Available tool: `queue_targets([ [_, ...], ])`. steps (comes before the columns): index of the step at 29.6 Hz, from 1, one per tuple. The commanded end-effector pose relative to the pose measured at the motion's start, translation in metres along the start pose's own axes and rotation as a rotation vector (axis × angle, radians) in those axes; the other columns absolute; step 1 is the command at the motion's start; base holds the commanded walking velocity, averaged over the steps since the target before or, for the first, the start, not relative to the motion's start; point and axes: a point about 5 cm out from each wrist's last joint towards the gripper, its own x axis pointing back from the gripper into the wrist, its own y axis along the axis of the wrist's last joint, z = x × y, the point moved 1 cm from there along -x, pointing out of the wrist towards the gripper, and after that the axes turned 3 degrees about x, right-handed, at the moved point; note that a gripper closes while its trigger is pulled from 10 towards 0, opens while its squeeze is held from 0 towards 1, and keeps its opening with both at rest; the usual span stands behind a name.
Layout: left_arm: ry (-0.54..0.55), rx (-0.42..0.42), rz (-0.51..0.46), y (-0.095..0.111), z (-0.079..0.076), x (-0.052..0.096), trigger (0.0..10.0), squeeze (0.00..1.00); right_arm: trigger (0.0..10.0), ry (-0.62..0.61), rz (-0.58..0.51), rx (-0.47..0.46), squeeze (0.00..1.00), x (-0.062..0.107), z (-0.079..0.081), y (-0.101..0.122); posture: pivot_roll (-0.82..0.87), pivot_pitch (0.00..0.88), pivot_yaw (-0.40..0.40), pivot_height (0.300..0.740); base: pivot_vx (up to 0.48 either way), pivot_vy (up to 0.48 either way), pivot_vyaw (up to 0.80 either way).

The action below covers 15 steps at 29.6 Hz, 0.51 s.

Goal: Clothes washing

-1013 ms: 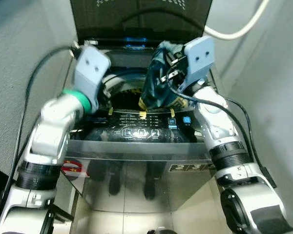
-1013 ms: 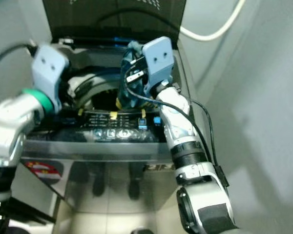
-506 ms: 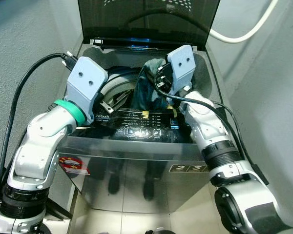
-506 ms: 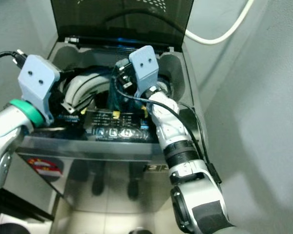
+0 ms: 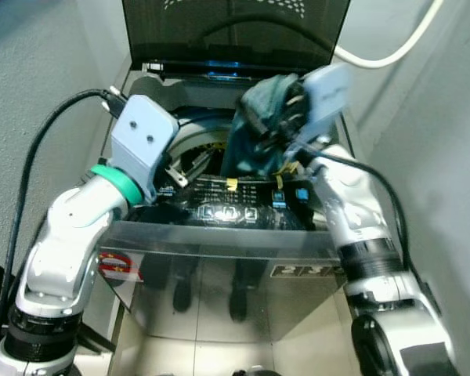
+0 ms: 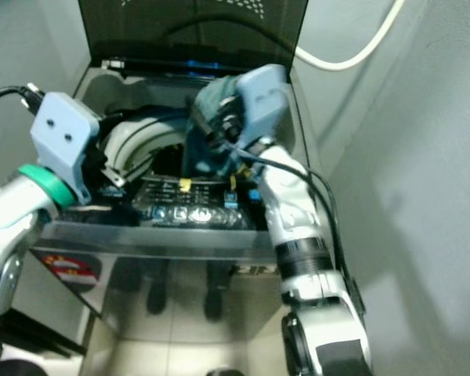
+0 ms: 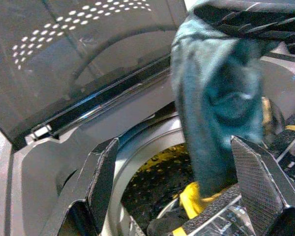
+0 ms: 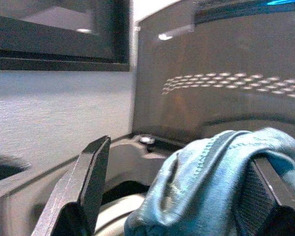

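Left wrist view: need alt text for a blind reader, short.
A teal garment hangs over the open top-load washer drum, with the left gripper open below it, its black fingers spread on either side. Yellow cloth shows in the drum, and the washer's dark lid stands raised behind.
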Motion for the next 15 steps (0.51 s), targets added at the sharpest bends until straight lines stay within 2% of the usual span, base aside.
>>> queue_targets([
  [1,-0.002,-0.011,0.002,-0.001,-0.002,0.002,10.0,0.0,10.0,0.159,0.053,-0.033,0.0,0.006,0.019,-0.006,0.1,0.0,-0.005,0.74,0.0,0.0,0.0],
  [2,-0.007,-0.012,0.006,-0.002,-0.002,0.002,10.0,0.0,10.0,0.312,0.142,0.011,0.0,0.019,0.036,-0.014,0.09,0.0,-0.003,0.74,0.0,0.0,0.0],
  [4,-0.007,-0.012,0.006,-0.002,-0.002,0.002,10.0,0.0,10.0,0.312,0.142,0.011,0.0,0.019,0.036,-0.014,0.09,0.0,-0.003,0.74,0.0,0.0,0.0],
  [5,-0.01,-0.012,0.008,-0.002,-0.002,0.001,10.0,0.0,10.0,0.419,0.208,0.044,0.0,0.031,0.046,-0.02,0.09,0.0,-0.002,0.74,0.0,0.0,0.0],
  [7,-0.01,-0.012,0.008,-0.002,-0.002,0.001,10.0,0.0,10.0,0.419,0.208,0.044,0.0,0.031,0.046,-0.02,0.09,0.0,-0.002,0.74,0.0,0.0,0.0],
  [8,-0.013,-0.011,0.01,-0.003,-0.002,0.0,10.0,0.0,10.0,0.468,0.29,0.124,0.0,0.036,0.044,-0.029,0.07,0.0,0.002,0.74,0.0,0.0,0.0],
  [9,-0.013,-0.011,0.01,-0.003,-0.002,0.0,10.0,0.0,10.0,0.468,0.29,0.124,0.0,0.036,0.044,-0.029,0.07,0.0,0.002,0.74,0.0,0.0,0.0],
  [11,-0.007,-0.01,0.008,-0.002,-0.001,-0.003,10.0,0.0,10.0,0.522,0.369,0.289,0.0,0.024,0.037,-0.04,0.08,0.0,-0.007,0.74,0.0,0.0,0.0],
  [12,-0.007,-0.01,0.008,-0.002,-0.001,-0.003,10.0,0.0,10.0,0.522,0.369,0.289,0.0,0.024,0.037,-0.04,0.08,0.0,-0.007,0.74,0.0,0.0,0.0],
  [14,0.006,-0.01,-0.003,0.0,-0.001,-0.004,10.0,0.0,10.0,0.658,0.433,0.552,0.0,0.0,0.036,-0.045,0.09,0.0,-0.02,0.74,0.0,0.0,0.0],
  [15,0.006,-0.01,-0.003,0.0,-0.001,-0.004,10.0,0.0,10.0,0.658,0.433,0.552,0.0,0.0,0.036,-0.045,0.09,0.0,-0.02,0.74,0.0,0.0,0.0],
])
